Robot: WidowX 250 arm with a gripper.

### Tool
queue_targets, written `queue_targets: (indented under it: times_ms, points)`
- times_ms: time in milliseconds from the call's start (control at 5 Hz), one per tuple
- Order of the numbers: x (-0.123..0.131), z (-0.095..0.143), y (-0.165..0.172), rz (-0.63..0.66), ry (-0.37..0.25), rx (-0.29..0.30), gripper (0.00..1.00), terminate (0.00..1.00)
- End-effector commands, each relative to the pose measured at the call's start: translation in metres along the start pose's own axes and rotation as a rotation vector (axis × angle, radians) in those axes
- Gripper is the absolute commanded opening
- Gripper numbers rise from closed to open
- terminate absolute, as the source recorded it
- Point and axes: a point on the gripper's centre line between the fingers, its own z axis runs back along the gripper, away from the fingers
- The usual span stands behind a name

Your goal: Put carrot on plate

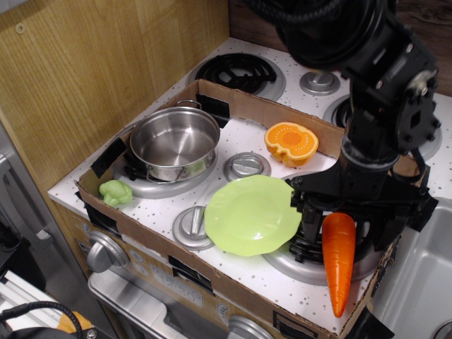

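1. Right now the jaws (346, 224) stand spread wide and released, one finger at the carrot's plate side and the other at its far side, straddling its thick upper end; they grasp nothing yet, and whether either finger touches the carrot cannot be told.
2. Between them lies the carrot (338, 258), flat on the right front burner (296, 263), its tip pointing toward the front edge of the cardboard tray (233, 102); its green top is hidden under the arm.
3. To do the step in hand well, I judge the jaws should settle low around the thick end before closing, since the glossy tapered body could squirt out of a shallow pinch.
4. Closing across the width, not along the length, looks the surer hold.
5. Just beside the carrot, on its left, sits the lime-green plate (248, 215), bare and overlapping the burner's rim, so the carry is short.
6. Lift first: the plate's scalloped rim would likely catch a dragged carrot and shove the plate.
7. Open room is good over the plate; the halved orange pumpkin toy (291, 142) lies behind it, and the steel pot (174, 143) and the small green broccoli toy (116, 192) stand well apart to the left.
8. Tight spots are the tray's right wall and front lip, near the carrot's tip.
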Motion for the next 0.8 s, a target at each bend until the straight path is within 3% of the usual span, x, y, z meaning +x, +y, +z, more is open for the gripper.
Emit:
queue_targets:
  times_ms: [0,200,600]
  points:
    - [0.008,-0.003,-0.004,-0.007,-0.016,0.005,1.00,0.00]
    - [0.007,0.002,-0.005,-0.005,-0.015,0.037,0.00,0.00]
    - [0.005,0.031,-0.011,0.020,0.009,0.078,0.00,0.00]
